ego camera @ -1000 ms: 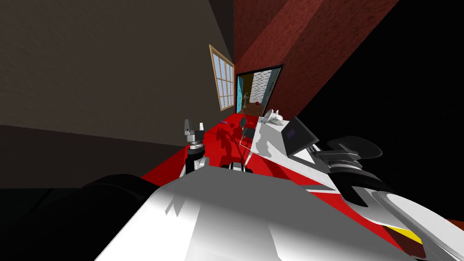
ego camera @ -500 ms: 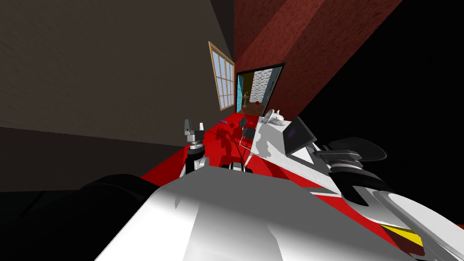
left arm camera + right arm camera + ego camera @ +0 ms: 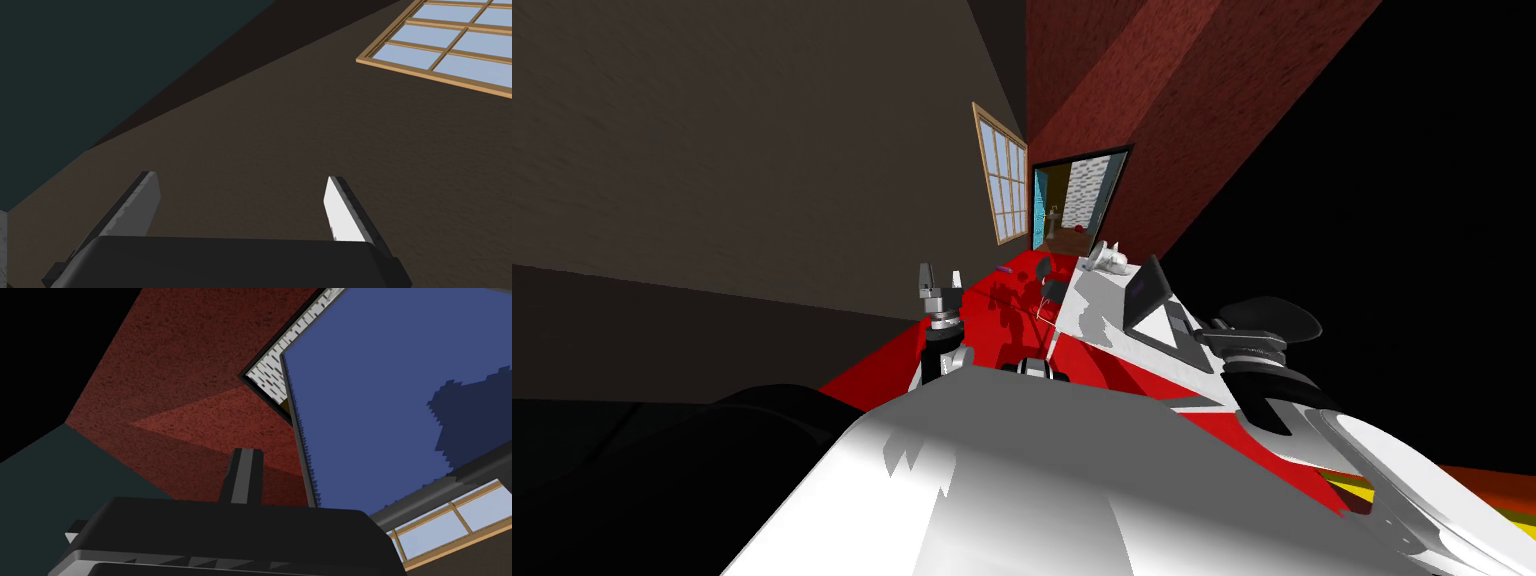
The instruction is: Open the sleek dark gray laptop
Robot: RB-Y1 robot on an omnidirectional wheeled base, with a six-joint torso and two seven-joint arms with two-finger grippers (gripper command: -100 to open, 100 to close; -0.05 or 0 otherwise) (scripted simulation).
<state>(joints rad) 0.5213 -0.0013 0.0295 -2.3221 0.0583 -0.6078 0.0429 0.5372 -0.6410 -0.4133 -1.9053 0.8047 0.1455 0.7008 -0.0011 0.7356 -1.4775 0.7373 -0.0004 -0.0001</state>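
Note:
The dark grey laptop [image 3: 1148, 300] stands on a white table [image 3: 1097, 305] to my right, lid raised steeply and its blue screen [image 3: 1140, 288] facing me. In the right wrist view that blue screen [image 3: 390, 403] rises close beside my right gripper [image 3: 245, 475], whose two fingers are pressed together with nothing between them. I cannot tell if they touch the lid's edge. My right forearm [image 3: 1260, 340] reaches in next to the laptop's base. My left gripper [image 3: 940, 278] is held up over the red floor, away from the table, and my left gripper [image 3: 240, 200] is open and empty.
A small white object [image 3: 1112, 260] sits at the table's far end. A dark chair [image 3: 1053, 290] stands on the red floor [image 3: 992, 320] beside the table. A window [image 3: 1002, 185] and an open doorway [image 3: 1077, 200] lie beyond. A black area lies to the right.
The right gripper has stayed shut. The laptop lid has swung up to a steeper angle, and my right arm has shifted left with it. The left arm has not moved.

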